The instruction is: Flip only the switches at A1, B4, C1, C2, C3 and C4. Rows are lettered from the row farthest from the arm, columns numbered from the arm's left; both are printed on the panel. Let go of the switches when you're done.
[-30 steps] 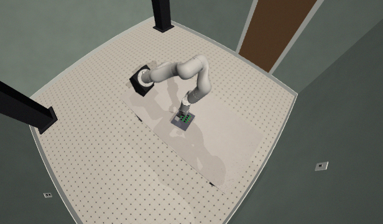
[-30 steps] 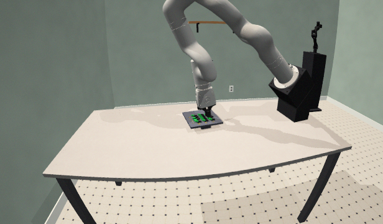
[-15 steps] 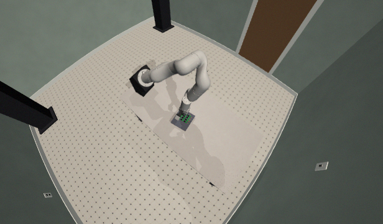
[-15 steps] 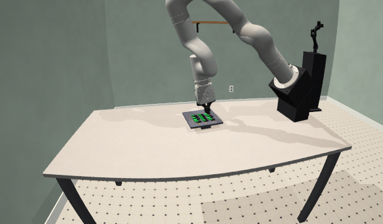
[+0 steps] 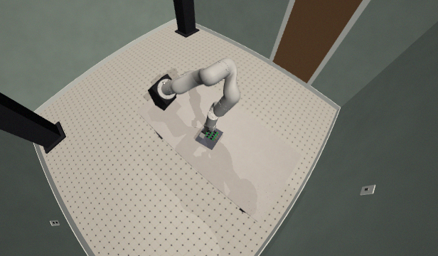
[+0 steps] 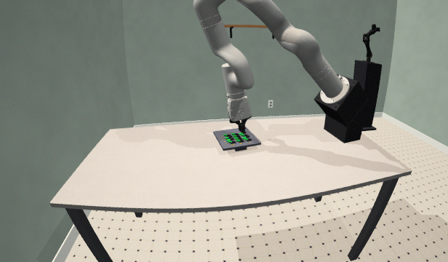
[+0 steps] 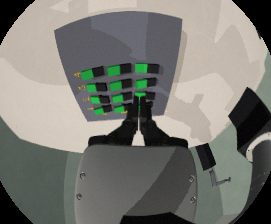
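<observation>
The dark grey switch panel (image 6: 237, 143) lies on the table, with a grid of green rocker switches (image 7: 117, 86). It also shows in the overhead view (image 5: 209, 138). My gripper (image 6: 241, 128) points straight down over the panel's edge nearest the arm base. Its fingers are shut together with nothing between them. In the wrist view the fingertips rest at the lower right corner of the switch grid, on or just above a green switch there. I cannot read the printed labels or tell which switches are flipped.
The arm's black base block (image 6: 342, 113) stands on the table to the right of the panel. A black column (image 6: 367, 92) stands behind it. The table's curved front edge (image 6: 224, 207) lies well away from the panel.
</observation>
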Controlling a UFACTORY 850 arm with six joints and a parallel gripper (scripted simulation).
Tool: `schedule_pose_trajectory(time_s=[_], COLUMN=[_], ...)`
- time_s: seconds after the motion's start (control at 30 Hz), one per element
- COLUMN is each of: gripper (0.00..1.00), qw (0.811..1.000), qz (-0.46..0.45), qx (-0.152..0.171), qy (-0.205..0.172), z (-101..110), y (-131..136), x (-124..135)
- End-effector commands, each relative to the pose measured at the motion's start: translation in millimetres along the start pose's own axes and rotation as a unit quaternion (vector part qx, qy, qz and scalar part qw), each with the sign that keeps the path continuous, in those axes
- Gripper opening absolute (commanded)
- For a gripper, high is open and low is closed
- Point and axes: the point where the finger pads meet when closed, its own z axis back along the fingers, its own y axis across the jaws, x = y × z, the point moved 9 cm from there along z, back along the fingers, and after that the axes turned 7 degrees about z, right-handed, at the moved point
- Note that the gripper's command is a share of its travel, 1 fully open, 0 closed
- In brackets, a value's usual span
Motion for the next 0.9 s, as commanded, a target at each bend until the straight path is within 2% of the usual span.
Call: schedule_pose_trajectory(time_s=[0.0,0.87], gripper=[0.00,0.00], qw=[1.000,1.000], qz=[0.000,0.000], qx=[0.000,0.000], qy=[-0.002,-0.002], z=[-0.8,0.5], y=[2.4,1.9], x=[-15.3,-17.1])
